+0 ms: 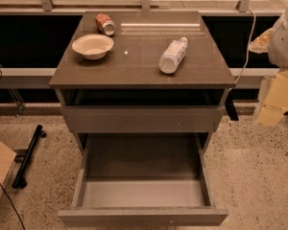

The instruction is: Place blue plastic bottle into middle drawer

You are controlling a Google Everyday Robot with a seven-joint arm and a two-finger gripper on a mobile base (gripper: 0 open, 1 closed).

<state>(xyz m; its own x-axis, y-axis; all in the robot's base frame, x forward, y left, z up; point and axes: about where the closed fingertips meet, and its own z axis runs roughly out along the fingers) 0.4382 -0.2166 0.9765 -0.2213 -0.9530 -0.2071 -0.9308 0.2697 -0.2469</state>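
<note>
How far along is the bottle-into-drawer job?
Done: the middle drawer is pulled open, with nothing visible inside. In hand: no grasp yet. The gripper hangs off the cabinet's right side, apart from the blue plastic bottle, which lies on its side on the cabinet top, right of the bowl and can. Left: grasp the bottle and lower it into the drawer.

We see a pale hand [231, 110]; left of it, the white-capped blue plastic bottle [173, 55] and a cream bowl [92, 46]; lower, the grey-brown middle drawer [143, 193].
</note>
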